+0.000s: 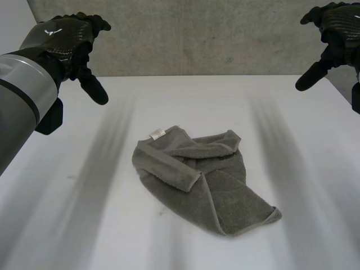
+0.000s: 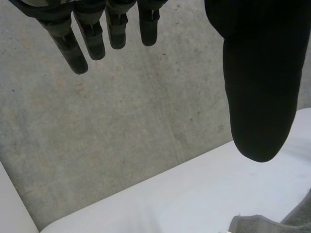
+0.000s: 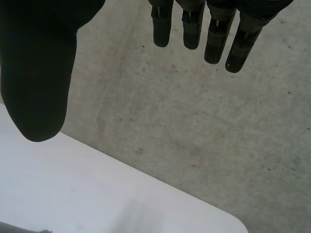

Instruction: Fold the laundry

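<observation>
Head view, left hand [image 1: 64, 39]: raised above the far left of the white table [image 1: 84, 225], fingers loosely bent, thumb pointing down and inward; it holds nothing and touches nothing.
Head view, right hand [image 1: 337, 28]: raised above the table's far right corner, thumb stretched down and inward, holding nothing.
Head view, grey towel [image 1: 216, 188]: lies crumpled in the middle of the table, between the two hands and well apart from both. One edge is folded over on itself and one corner points toward the near right.
Head view, white tag [image 1: 157, 134]: on the towel's far left corner.
Head view, count: two hands, one towel, one tag.
Left wrist view, fingers [image 2: 73, 48]: straight, side by side with narrow gaps, set wide apart from the thumb [image 2: 257, 97]; nothing is between them.
Left wrist view, towel [image 2: 257, 224]: a corner shows on the table beyond the thumb's tip, apart from it.
Left wrist view, behind: grey concrete surface [image 2: 121, 136] past the table's edge.
Right wrist view, fingers [image 3: 214, 41]: straight, close together, far from the thumb [image 3: 39, 77]; the hand is empty.
Right wrist view, table [image 3: 107, 194]: its rounded corner lies under the hand, with concrete beyond.
</observation>
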